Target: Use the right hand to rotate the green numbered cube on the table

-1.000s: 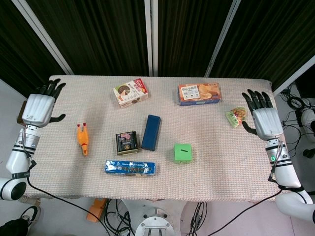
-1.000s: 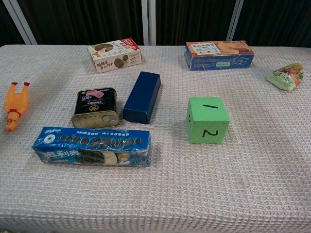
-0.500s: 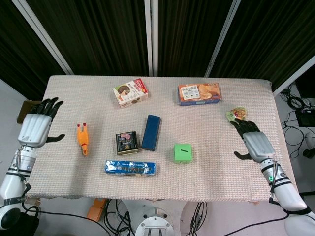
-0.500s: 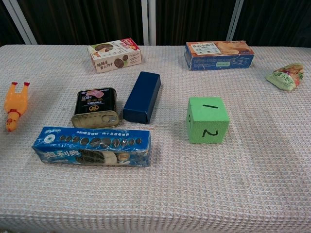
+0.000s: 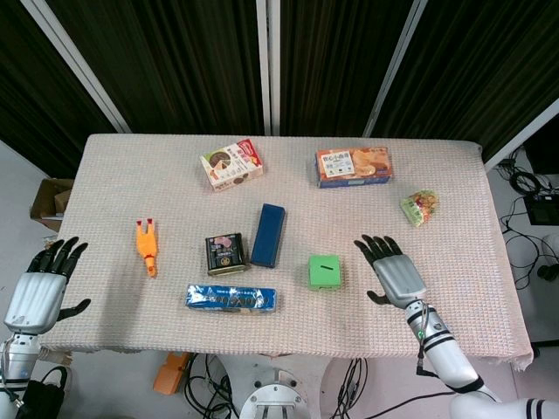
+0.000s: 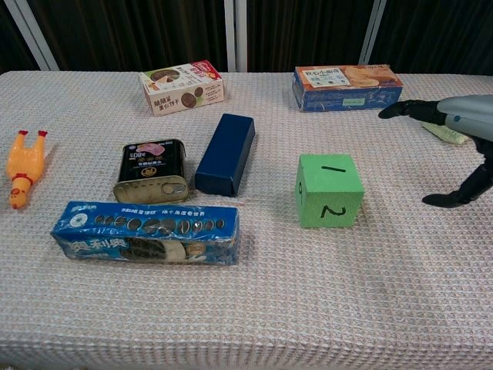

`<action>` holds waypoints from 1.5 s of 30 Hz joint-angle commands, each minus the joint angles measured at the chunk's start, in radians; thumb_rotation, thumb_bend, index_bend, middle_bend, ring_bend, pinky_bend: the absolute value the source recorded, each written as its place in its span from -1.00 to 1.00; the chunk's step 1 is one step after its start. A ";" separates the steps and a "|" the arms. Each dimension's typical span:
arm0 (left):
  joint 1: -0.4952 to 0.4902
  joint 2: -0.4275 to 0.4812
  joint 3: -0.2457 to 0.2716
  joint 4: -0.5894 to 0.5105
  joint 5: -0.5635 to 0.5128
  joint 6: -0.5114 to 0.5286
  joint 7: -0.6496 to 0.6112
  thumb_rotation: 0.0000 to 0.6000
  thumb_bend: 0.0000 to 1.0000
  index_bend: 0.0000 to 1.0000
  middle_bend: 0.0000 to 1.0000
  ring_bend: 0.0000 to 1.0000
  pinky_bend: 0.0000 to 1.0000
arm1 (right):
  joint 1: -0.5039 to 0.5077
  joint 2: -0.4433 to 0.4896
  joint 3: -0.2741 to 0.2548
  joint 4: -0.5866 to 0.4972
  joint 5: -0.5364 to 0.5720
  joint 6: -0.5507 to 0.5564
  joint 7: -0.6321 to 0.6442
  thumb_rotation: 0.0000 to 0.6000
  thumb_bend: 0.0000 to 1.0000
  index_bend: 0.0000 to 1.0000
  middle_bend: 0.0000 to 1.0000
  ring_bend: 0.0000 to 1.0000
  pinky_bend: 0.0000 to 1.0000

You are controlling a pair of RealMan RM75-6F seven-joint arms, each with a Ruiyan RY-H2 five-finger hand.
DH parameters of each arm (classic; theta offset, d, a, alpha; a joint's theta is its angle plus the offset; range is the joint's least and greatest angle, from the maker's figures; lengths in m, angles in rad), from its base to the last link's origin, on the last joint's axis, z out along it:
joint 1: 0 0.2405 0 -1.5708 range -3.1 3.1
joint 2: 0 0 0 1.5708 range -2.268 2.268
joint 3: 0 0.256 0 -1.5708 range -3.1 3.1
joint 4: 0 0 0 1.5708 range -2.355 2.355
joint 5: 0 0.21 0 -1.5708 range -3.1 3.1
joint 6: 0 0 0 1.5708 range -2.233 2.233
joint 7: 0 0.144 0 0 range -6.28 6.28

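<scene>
1. The right hand (image 5: 395,272) had its fingers (image 6: 408,109) spread wide and held nothing; it hovered over the table (image 5: 454,183), just to the right of the green numbered cube (image 5: 324,271) without touching it.
2. The cube sat on the cloth right of centre, with a "1" on its top face and a "2" on the face toward the chest camera.
3. The left hand (image 5: 39,290) hung off the table's left front corner, fingers apart and empty, well away from everything.
4. Left of the cube lay a dark blue box (image 5: 269,234), with a small tin (image 5: 226,253) just beside it and a long blue cookie package (image 5: 231,298) in front of both.
5. Further left lay a rubber chicken toy (image 5: 146,246).
6. Along the far edge stood a white snack box (image 5: 232,165) and an orange-and-blue biscuit box (image 5: 354,166); a green snack packet (image 5: 419,207) lay near the right edge.
</scene>
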 commanded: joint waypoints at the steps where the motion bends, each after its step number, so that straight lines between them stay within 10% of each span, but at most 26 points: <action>1: 0.021 -0.027 0.007 0.041 0.019 0.012 -0.051 0.92 -0.82 -0.79 -0.83 -0.86 -0.63 | 0.040 -0.107 0.025 0.061 0.062 0.029 -0.077 1.00 -0.76 -1.00 -1.00 -1.00 -1.00; 27: 0.062 -0.013 -0.009 0.051 0.041 -0.016 -0.105 0.75 -0.81 -0.79 -0.83 -0.86 -0.64 | 0.122 -0.267 0.032 0.052 0.172 0.066 -0.166 1.00 -0.75 -1.00 -0.58 -1.00 -1.00; 45: 0.069 -0.002 -0.021 0.051 0.049 -0.035 -0.136 0.75 -0.81 -0.78 -0.83 -0.86 -0.64 | 0.151 -0.272 0.021 0.017 0.189 0.055 -0.163 1.00 -0.76 -1.00 -0.64 -1.00 -1.00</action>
